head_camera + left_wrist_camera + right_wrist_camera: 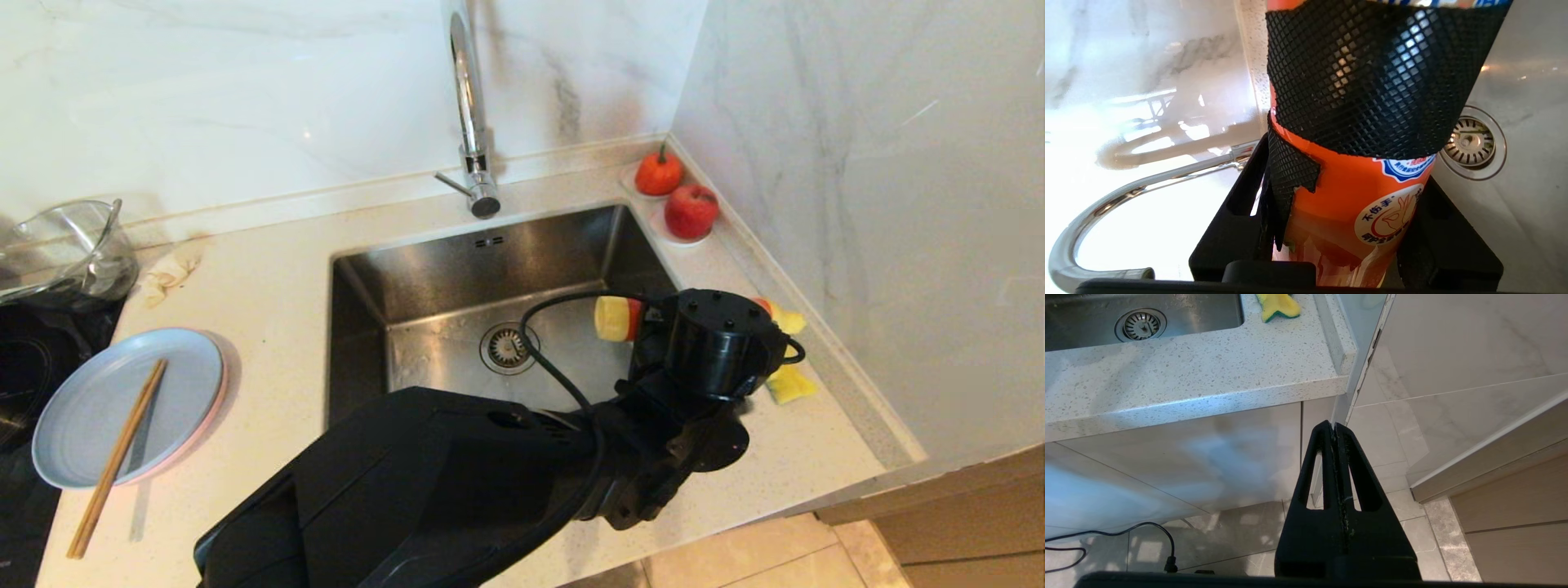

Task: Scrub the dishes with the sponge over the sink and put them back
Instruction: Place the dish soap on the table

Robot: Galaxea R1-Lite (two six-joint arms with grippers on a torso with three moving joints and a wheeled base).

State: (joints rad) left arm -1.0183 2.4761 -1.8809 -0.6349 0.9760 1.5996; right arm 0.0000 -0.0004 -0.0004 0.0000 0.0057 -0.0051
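The left end effector [1347,228] clamps an orange detergent bottle wrapped in black mesh [1372,102] over the steel sink [433,294]; it may slip or spill. The yellow-green sponge [790,382] lies behind on the tabletop [269,286]; the blue plate on a pink one [90,408] sits far left. The right end effector [1336,435] hangs shut.

Sink [457,286] basin lies open around the drain strainer [508,347]; its right side is taken up by the left arm and an orange bottle [1355,196] gripped in the left pincer [1347,228]. Faucet [469,98] arches over the back rim. Sponge [789,382] on the right bench strip [784,457] is hemmed by the wall and that arm; chopsticks [118,457] lie across the stacked plates [98,408] at left.
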